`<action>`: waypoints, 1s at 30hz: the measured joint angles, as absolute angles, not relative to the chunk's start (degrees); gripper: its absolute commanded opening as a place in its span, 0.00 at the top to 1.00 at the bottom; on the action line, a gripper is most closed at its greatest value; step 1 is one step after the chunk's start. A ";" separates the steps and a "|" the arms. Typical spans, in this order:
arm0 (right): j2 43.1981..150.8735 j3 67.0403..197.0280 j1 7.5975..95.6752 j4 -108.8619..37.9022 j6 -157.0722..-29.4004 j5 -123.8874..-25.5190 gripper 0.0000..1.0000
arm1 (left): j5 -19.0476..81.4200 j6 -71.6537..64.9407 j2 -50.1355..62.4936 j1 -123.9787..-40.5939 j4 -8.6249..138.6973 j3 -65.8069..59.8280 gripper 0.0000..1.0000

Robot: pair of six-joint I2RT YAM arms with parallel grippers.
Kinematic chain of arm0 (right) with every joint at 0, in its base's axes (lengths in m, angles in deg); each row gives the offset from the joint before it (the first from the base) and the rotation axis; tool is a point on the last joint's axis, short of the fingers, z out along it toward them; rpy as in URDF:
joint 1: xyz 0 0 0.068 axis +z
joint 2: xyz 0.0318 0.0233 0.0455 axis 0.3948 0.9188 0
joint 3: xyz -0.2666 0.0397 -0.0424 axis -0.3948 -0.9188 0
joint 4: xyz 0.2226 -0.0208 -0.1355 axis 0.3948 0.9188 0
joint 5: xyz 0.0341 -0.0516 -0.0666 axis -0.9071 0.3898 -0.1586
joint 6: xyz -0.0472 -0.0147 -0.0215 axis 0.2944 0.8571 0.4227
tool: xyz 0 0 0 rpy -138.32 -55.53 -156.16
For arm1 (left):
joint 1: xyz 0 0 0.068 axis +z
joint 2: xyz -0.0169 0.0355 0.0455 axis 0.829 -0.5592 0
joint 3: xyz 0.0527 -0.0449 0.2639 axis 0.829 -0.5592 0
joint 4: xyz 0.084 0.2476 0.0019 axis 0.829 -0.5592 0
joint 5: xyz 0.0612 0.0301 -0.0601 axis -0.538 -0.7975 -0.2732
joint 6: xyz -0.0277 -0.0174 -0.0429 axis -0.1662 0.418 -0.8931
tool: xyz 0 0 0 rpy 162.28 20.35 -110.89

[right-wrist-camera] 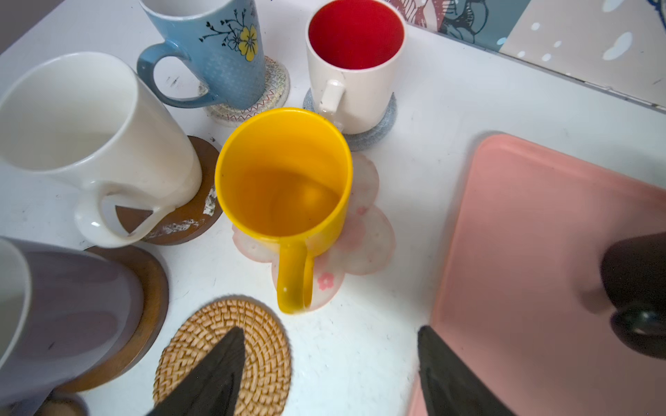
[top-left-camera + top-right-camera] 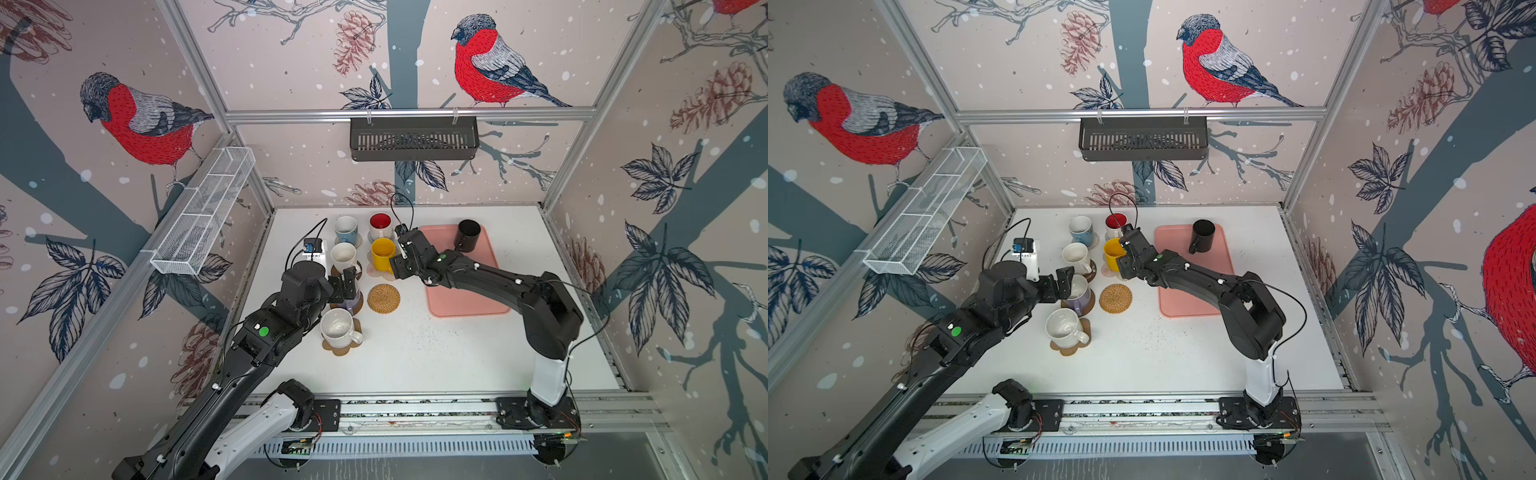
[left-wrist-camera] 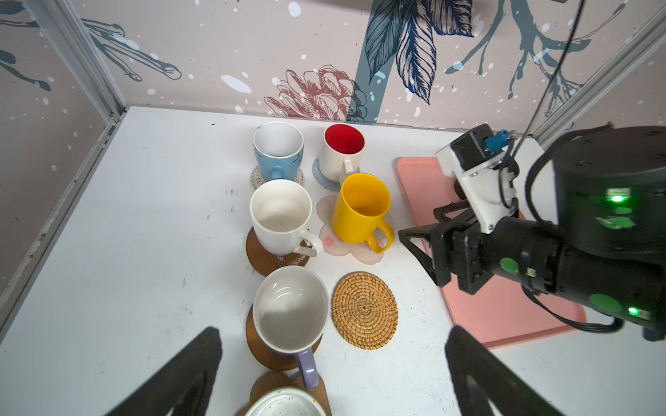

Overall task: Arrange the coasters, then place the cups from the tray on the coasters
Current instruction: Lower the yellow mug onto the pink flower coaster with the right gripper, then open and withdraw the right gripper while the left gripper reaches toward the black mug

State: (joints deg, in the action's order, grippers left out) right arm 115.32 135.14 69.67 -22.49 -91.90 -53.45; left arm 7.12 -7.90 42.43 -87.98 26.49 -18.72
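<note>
The yellow cup (image 1: 284, 173) stands on the pink flower coaster (image 1: 364, 234), its handle pointing at my right gripper (image 1: 331, 328). That gripper is open and empty, a little back from the handle. The black cup (image 2: 467, 236) stands at the far end of the tray (image 2: 469, 299). The wicker coaster (image 2: 383, 298) lies bare. My left gripper (image 3: 334, 329) hovers open over the lavender cup (image 3: 290, 313) on a brown disc. The light blue cup (image 2: 345, 228), the red-inside cup (image 2: 380, 225) and two white cups (image 2: 344, 257) (image 2: 338, 328) each sit on coasters.
A dark slotted basket (image 2: 413, 139) hangs on the back wall. A white wire rack (image 2: 203, 212) is fixed to the left wall. Both arm bases sit on the rail (image 2: 415, 409) along the table's front edge.
</note>
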 measured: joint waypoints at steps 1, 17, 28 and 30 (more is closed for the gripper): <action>113.74 133.61 69.60 -22.93 -91.92 -53.41 0.24 | 7.20 -8.03 42.43 -88.29 26.34 -18.68 0.03; 78.75 102.07 59.68 -30.62 -98.28 -58.91 0.19 | 4.67 -11.02 29.54 -102.32 25.09 -10.02 0.03; 58.25 87.67 51.26 -32.17 -101.12 -63.85 0.06 | 5.56 -10.65 17.84 -103.04 28.72 -3.70 0.03; 56.33 86.14 49.58 -32.39 -101.99 -64.71 0.05 | 5.85 -10.21 15.51 -103.04 29.20 -2.06 0.03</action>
